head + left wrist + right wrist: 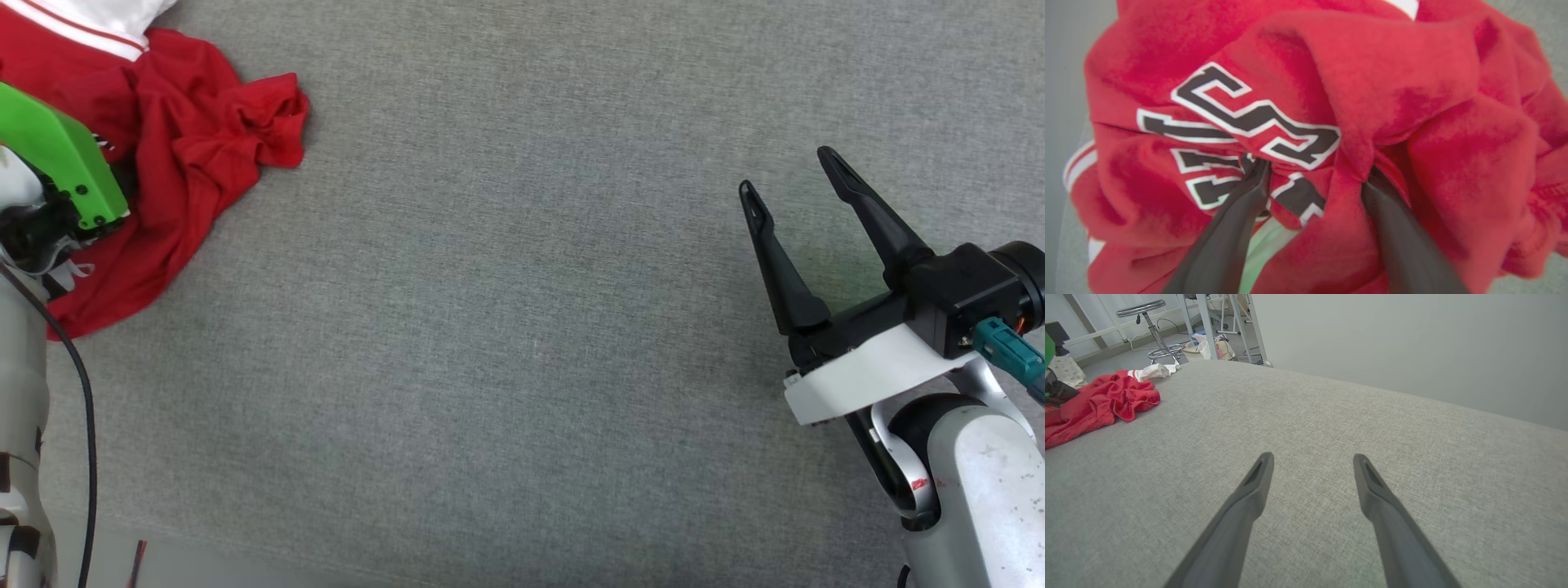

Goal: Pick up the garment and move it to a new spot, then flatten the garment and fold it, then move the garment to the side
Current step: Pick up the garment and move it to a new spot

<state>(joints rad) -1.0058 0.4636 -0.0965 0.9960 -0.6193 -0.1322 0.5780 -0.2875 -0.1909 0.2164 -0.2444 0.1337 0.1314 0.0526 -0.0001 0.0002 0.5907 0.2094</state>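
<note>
Left wrist view: left gripper [1314,171] spread wide, fingertips [1251,183] sunk into the crumpled garment [1372,81] bunched between them, grip not closed; right gripper [1312,459] gaping empty, well apart; lifting, flattening, folding remain

garment [188,155]: cut off by the head view's top and left edges, partly hidden behind the green cover [57,155].
left gripper [1315,169]: fingertips [1255,179] buried in red folds.
lettering [1249,118]: crumpled, blurred, partly folded under, unreadable.
right arm [971,490]: cut off at the lower right corner.
</note>
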